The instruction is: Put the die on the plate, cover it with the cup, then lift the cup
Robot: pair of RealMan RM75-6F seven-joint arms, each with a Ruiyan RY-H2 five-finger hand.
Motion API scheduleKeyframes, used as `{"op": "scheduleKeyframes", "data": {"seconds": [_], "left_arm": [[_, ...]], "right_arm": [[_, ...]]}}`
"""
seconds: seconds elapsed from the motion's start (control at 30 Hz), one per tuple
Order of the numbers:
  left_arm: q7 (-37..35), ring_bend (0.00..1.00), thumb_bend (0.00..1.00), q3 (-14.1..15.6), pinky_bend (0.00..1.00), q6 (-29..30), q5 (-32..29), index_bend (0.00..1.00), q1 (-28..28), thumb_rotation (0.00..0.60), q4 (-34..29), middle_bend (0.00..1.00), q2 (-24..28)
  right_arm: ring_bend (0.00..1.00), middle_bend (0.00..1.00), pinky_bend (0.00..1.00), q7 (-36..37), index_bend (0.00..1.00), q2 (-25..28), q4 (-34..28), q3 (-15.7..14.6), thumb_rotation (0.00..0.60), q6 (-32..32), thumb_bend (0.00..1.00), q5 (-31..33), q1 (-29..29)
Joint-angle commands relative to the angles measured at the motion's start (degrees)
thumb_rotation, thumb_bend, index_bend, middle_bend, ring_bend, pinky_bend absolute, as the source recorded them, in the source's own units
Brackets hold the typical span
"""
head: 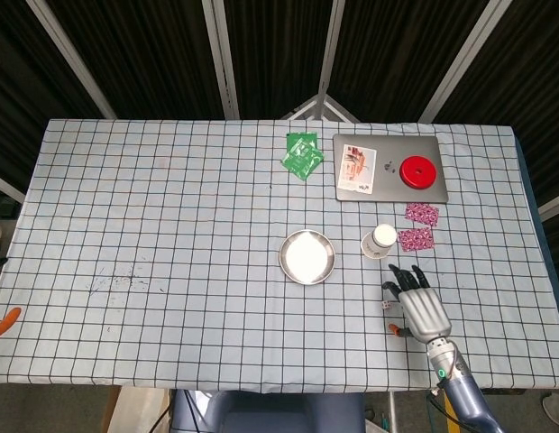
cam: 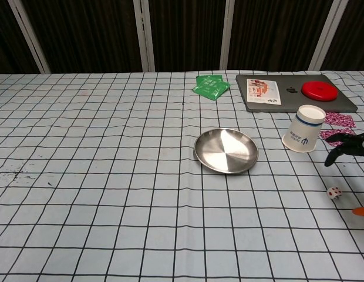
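Bright, even overhead light, sharp focus, glare whitening the plate (head: pixel 306 256).

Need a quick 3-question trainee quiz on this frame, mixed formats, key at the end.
1. True or false: the small white die with red pips already lies on the round steel plate.
2. Multiple choice: the white paper cup with a blue band stands
A. upside down on the checked tablecloth, right of the plate
B. upright on the plate
C. over the die
3. Fill in: the right hand hovers near the die, fingers spread, holding ____.

Key: 1 false; the die rests on the cloth, apart from the plate. 2 A. 3 nothing.
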Motion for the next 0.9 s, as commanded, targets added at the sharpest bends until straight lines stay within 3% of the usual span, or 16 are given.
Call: {"op": "scheduleKeyframes", "data": {"seconds": [0.03,0.3,0.9], "left_arm": [[0.0,0.00,0.28,0.0,0.00,-0.2,-0.2,0.20,0.0,0.600,0.1,0.00,0.0],[0.5,0.00,0.28,-0.2,0.00,-1.1,-0.7,0.20,-0.3,0.600,0.2,0.00,-0.3],[3.3,0.00,0.28,-0.1,0.00,-2.5,-1.0,0.20,-0.8,0.600,0.2,0.00,-1.2]], "right_arm": [[0.12,0.07,0.00,-0.9,0.35,-1.1,0.9,0.8,0.600,-1.0,0.22,1.0,1.0],[0.12,0.08,0.00,-2.4,0.42,-3.2,2.9,1.3,0.600,-2.7,0.31,3.4,2.8],[0.12,0.08,0.00,-1.0,0.45,-1.8,4.4,0.2,0.600,-2.7,0.31,4.9,3.3]]}}
